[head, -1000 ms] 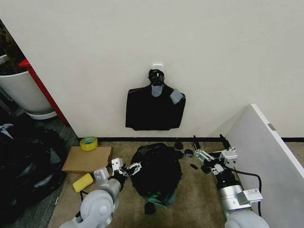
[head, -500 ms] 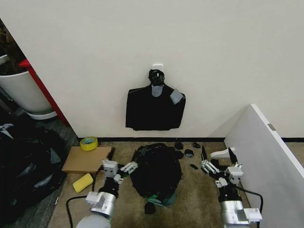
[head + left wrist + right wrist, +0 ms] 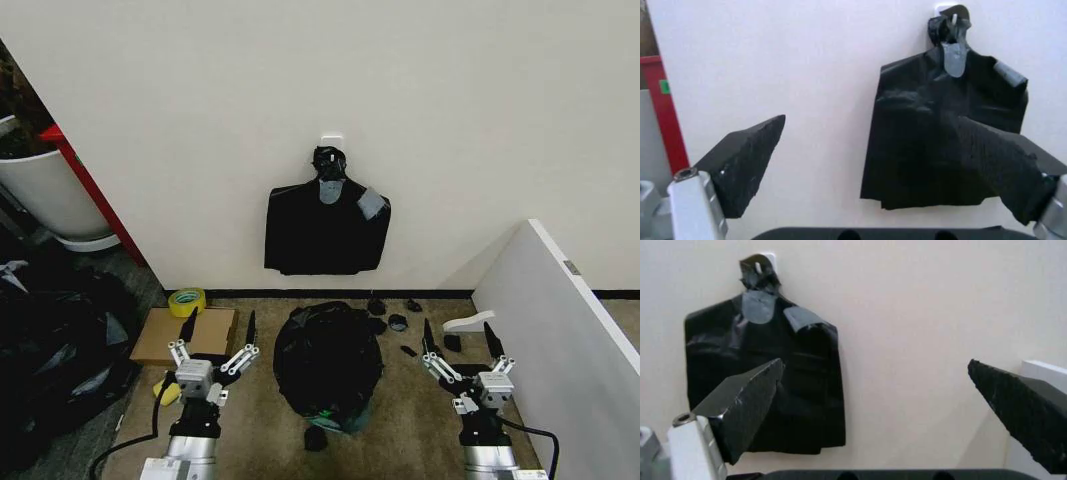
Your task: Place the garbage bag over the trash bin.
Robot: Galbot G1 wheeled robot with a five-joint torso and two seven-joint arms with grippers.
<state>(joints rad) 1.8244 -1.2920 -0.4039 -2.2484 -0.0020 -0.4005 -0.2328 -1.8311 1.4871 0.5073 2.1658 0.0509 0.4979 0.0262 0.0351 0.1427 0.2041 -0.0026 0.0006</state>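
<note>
The glossy black garbage bag is draped over the trash bin on the floor in front of the wall. The bin is almost wholly hidden; a pale greenish strip of it peeks out at the front base. My left gripper stands open a short way left of the bag, fingers pointing up and holding nothing. On the other side my right gripper is open and apart from the bag, also empty. In the wrist views the left gripper and the right gripper face the wall with their black fingers spread wide.
A flat bundle of black bags hangs on a wall hook. Left: cardboard, yellow tape roll, yellow sponge, dark bag heap, white tub. A white panel leans right. Black scraps lie near.
The left gripper drew back from the bag and turned fingers-up. The left one moved left; the right one moved back slightly. The bag stays over the bin.
</note>
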